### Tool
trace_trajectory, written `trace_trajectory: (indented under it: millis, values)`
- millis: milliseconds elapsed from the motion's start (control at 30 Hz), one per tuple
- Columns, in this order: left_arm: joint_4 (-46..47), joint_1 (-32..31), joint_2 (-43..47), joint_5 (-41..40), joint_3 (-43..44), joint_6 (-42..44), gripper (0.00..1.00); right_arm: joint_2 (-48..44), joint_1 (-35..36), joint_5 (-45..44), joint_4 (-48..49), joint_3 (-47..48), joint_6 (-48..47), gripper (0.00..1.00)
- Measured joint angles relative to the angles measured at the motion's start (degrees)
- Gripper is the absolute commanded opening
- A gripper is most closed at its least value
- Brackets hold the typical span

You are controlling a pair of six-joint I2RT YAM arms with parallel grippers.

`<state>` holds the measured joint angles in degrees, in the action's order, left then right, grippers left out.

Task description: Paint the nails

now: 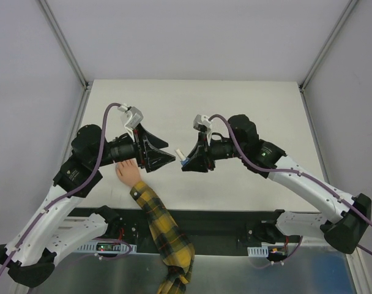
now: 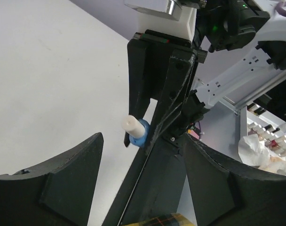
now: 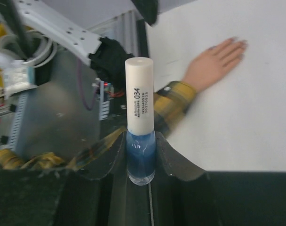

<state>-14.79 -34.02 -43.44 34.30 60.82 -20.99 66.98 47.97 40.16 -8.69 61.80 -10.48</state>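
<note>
A small peach hand (image 3: 213, 66) in a yellow-and-black plaid sleeve (image 3: 173, 101) lies flat on the white table (image 1: 235, 110). The nails (image 3: 238, 43) at its fingertips look faintly bluish. My right gripper (image 3: 140, 146) is shut on a blue nail polish bottle (image 3: 141, 157) whose long white cap (image 3: 139, 92) is still on. From above, the bottle (image 1: 182, 155) is held over the table right of the hand (image 1: 127, 172). My left gripper (image 1: 167, 155) stands open and empty just left of the cap, above the hand. The left wrist view shows the cap (image 2: 132, 124) ahead of my open left gripper (image 2: 143, 155).
The plaid sleeve (image 1: 164, 236) runs off the table's near edge between the arm bases. A black strip (image 1: 223, 220) borders the table's front. Grey walls and metal frame posts (image 1: 66, 46) close in the back and sides.
</note>
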Motion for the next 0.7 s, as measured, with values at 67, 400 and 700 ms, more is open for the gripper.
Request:
trace_trajectory:
  millis: [67,400,700]
  values:
    - [3.5,0.0,0.0,2.6,-1.9,-0.1,0.64,0.4,0.0,5.2,2.1,0.1,3.1,0.0]
    - [14.1,0.0,-0.3,9.7,-4.8,-2.4,0.64,1.2,-0.1,16.1,12.1,0.7,12.9,0.0]
    - [18.6,0.0,-2.3,12.6,-5.3,-6.2,0.38,2.8,-0.2,16.5,15.0,1.5,14.8,0.0]
